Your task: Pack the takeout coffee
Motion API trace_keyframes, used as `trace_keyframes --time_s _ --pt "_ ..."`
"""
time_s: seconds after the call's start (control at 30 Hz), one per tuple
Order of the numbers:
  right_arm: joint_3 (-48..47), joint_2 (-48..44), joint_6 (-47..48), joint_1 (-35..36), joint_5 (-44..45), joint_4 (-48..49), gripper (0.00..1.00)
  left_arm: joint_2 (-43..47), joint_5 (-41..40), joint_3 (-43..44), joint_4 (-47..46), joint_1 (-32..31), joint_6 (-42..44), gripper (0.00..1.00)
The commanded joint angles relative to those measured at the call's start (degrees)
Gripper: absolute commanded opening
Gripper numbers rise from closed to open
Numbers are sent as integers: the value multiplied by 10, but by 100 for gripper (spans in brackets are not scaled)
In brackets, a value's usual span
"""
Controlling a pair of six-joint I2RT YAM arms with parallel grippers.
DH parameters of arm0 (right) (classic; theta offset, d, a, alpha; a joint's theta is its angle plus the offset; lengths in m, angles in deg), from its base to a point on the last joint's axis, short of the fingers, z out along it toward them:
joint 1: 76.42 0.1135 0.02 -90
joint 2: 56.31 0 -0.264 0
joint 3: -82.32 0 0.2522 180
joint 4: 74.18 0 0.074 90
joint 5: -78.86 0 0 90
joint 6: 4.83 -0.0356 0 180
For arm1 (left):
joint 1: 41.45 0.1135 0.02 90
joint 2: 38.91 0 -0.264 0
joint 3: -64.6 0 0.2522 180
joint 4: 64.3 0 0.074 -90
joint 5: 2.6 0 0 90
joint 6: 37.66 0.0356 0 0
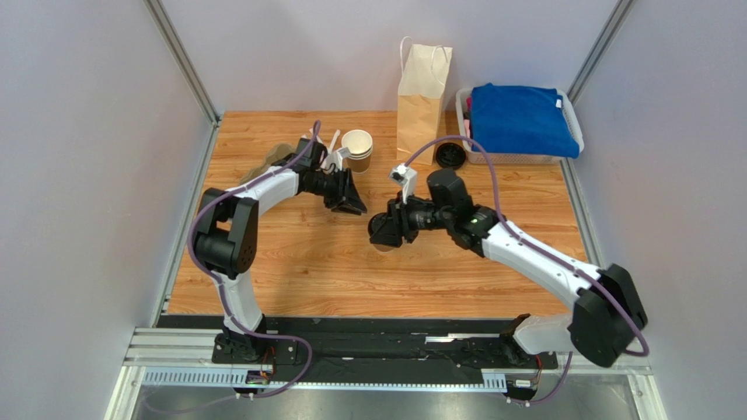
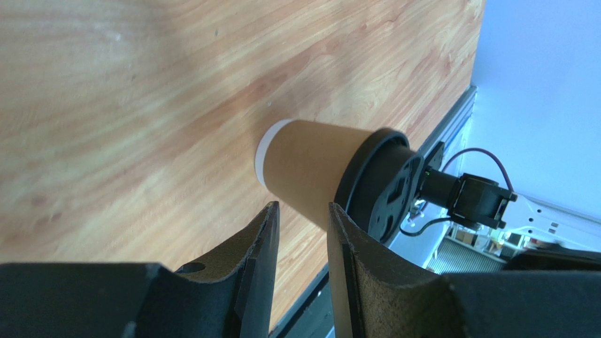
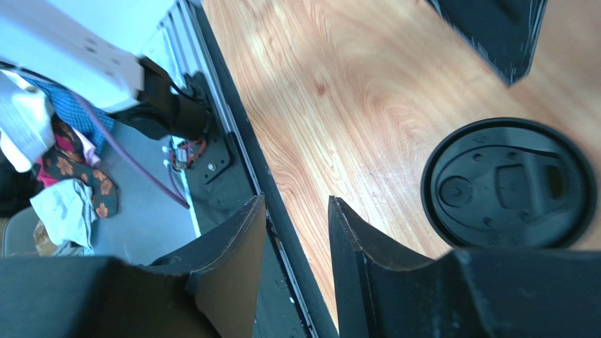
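While both arms reach low over the wooden surface [image 1: 289, 271], the left gripper [image 2: 302, 225] is partly open, with a thin gap between its two dark fingers [image 2: 264, 246]. Nothing is in that gap. It holds nothing, and it points at the takeout coffee [image 2: 314, 169] from the side.

The right gripper [image 3: 296, 218] is partly open too. Only the surface and its dark edge show between its fingers [image 3: 243, 239]. It holds nothing. The coffee's lid [image 3: 509, 183] sits just beside it, off to one side of the fingers, not between them.

The takeout coffee is a small brown paper cup with a pale ring at its bottom. Its round black lid is on top and looks pushed down all the way round. The lid has a small raised flap and little dots. The cup stands up straight near the middle of the surface, mostly hidden under the right gripper in the top view.

At the back stands a tall paper bag [image 1: 423, 92]. A stack of open cups [image 1: 357, 149] is to its left, and a basket [image 1: 570, 114] with a blue cloth [image 1: 522, 118] is to its right.
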Motion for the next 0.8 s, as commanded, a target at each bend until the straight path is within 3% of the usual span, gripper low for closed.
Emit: trace_keyframes --time_s 0.0,0.53,0.77 --pt "-8 -86 2 -33 -36 -51 42 -43 23 52 -29 -37 5 39" --pt "43 -175 39 -121 -28 -128 43 -151 96 152 -77 -142 -32 36" --pt "48 -182 37 -127 -45 -125 43 -119 98 166 -63 -126 -6 36"
